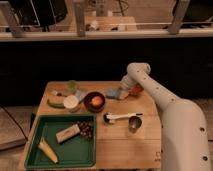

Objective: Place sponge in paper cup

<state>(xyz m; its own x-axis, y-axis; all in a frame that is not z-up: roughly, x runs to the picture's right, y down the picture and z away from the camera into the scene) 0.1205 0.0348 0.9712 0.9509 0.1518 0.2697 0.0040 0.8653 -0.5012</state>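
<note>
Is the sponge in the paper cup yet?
No, the sponge is by the gripper, across the dark bowl from the paper cup.

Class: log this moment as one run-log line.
gripper: at sponge, beside orange bowl | paper cup: left of dark bowl | sponge: not in cup

The gripper (120, 93) is sat low at the far side of the table (125, 146), right up against the sponge (111, 93). One end of the sponge is covered by it, so actual contact can't be made out. The orange bowl (137, 90) is mostly blocked by the arm (150, 92), with only a sliver left showing. The white robot body (182, 135) gets chopped off by the bottom edge. The dark clump (86, 130) in the green tray (75, 151) is too small to be identified, same for the small bits (93, 24) up on the back shelf.
</note>
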